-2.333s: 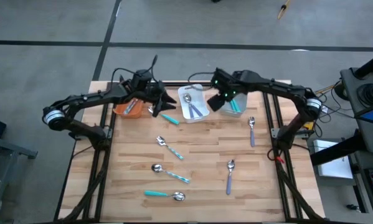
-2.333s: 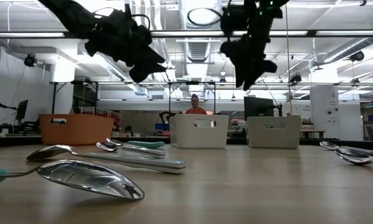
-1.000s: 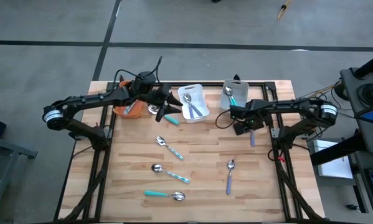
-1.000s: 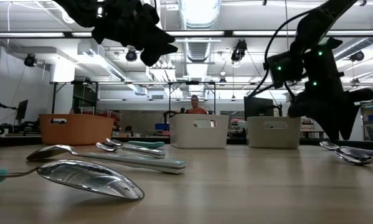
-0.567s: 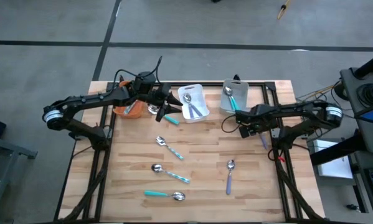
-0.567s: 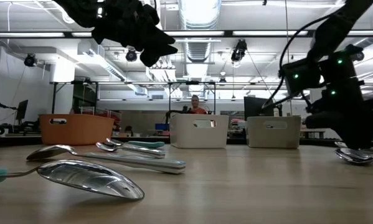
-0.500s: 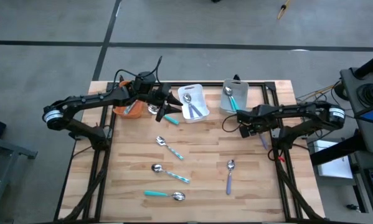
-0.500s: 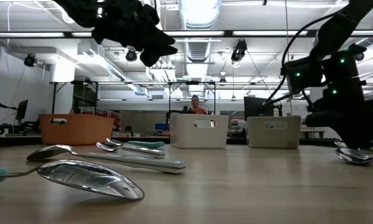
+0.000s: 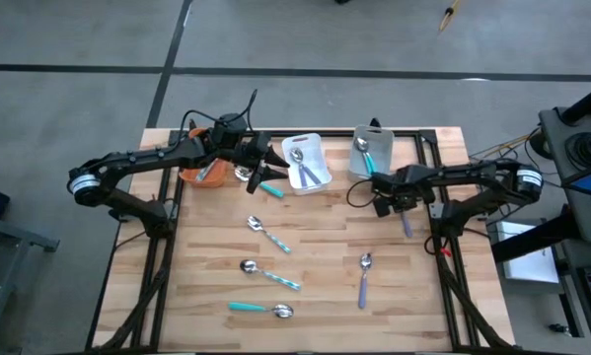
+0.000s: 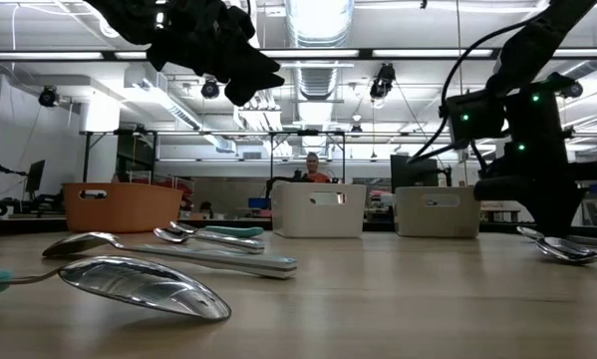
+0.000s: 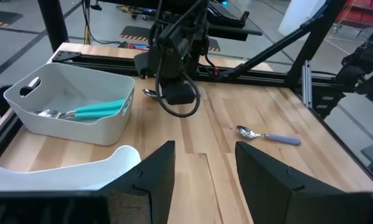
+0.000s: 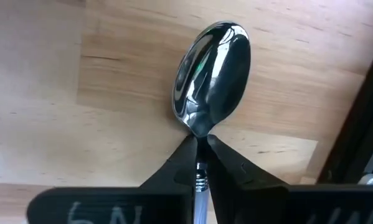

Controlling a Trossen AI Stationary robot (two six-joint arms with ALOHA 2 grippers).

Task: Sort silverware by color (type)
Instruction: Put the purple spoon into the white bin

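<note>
A lavender-handled spoon [image 9: 405, 224] lies at the table's right side, and my right gripper [image 9: 392, 200] is shut on it; the right wrist view shows its shiny bowl [image 12: 211, 74] over the wood. My left gripper [image 9: 265, 176] hangs open above the table between the orange bin [image 9: 202, 171] and the white bin [image 9: 306, 163], nothing between its fingers [image 11: 155, 174]. A teal-handled piece [image 9: 269, 187] lies just under it. Two striped spoons [image 9: 269, 236] [image 9: 271, 277], a teal spoon [image 9: 259, 309] and another lavender spoon [image 9: 363, 279] lie flat on the wood. My right gripper pinches the spoon's thin neck [image 12: 200, 142], just behind the bowl, between its two fingertips [image 12: 180, 163]. The fingers come from above, pointing down, one on each side of the neck. The lavender handle [image 12: 200, 208] runs back under the gripper. Whether the bowl rests on the wood, I cannot tell.
The grey bin [image 9: 370, 156] at the far right holds teal-handled pieces [image 11: 99, 110]; the white bin holds lavender ones. Black frame rails [image 9: 428, 187] run along the table's sides. In the low view a person [image 10: 311, 168] shows in the room beyond the table.
My right gripper has come down from above the table onto the lavender spoon at the right side. The spoon's handle has swung a little on the wood. My left arm has moved only a little.
</note>
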